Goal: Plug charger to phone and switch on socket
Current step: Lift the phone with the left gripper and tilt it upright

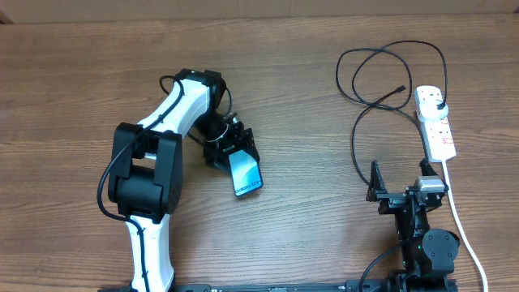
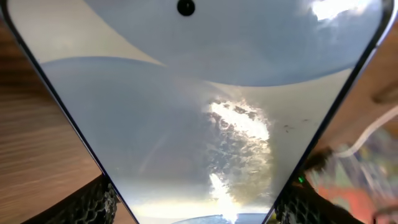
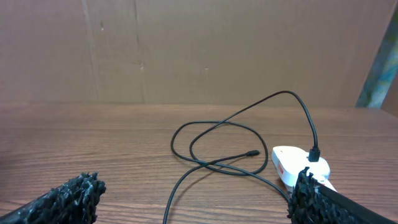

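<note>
Fig. L gripper [image 1: 233, 152] | I'm holding phone [image 1: 246, 173] ctr frame | R gripper [image 1: 399, 186] gaping wide | charger tip [image 1: 401, 88] lying upper right, nearer R arm.

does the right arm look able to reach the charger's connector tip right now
Probably yes: the right gripper is open and faces the connector tip, with only bare table and loops of its cable between.

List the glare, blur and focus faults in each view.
Left wrist: the phone fills the frame, with a bright mottled reflection mid-screen and a blurred background at right. Overhead: even light, sharp, only soft shadows. Right wrist: charger and socket sharp; the right claw's fingertips soft.
</note>
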Tool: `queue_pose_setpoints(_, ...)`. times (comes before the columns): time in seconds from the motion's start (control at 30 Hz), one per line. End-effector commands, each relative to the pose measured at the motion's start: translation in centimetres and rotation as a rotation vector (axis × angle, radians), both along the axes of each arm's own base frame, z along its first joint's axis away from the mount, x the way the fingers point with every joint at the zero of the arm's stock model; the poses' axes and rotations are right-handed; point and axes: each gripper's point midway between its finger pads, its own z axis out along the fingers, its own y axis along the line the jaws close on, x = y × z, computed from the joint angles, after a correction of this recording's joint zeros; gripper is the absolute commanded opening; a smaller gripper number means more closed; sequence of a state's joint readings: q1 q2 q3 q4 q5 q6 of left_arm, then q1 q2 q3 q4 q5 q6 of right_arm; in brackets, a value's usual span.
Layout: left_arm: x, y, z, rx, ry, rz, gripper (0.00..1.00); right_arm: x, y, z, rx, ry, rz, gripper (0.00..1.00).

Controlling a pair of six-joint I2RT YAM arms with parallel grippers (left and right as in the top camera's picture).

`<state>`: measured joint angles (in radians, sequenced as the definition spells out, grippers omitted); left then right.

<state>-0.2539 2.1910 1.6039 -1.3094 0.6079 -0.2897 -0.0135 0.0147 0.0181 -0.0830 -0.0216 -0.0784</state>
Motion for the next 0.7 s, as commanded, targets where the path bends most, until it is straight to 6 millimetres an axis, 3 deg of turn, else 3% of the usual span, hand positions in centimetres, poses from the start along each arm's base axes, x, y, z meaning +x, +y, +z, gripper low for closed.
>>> queue_pose_setpoints(0.0, -0.3, -2.8, 2.7, -0.247, -0.016, -0.051, 0.46, 0.0, -0.3, -0.2, -0.002, -0.003, -0.012, 1.0)
queue_pose_setpoints(0.3, -1.2, -4.9, 6.1, -0.431, 0.091, 0.036, 0.43, 0.0, -0.3, -0.2, -0.002, -0.003, -0.012, 1.0)
queue_pose_setpoints(0.43, -1.4, -6.2, 9.3, -0.567, 0.206, 0.146, 0.39, 0.0, -0.3, -0.2, -0.002, -0.003, -0.012, 1.0)
queue_pose_setpoints(0.67, -2.4, -6.1, 10.4, -0.566, 0.286, 0.171, 0.38, 0.0, -0.3, -0.2, -0.002, -0.003, -0.012, 1.0)
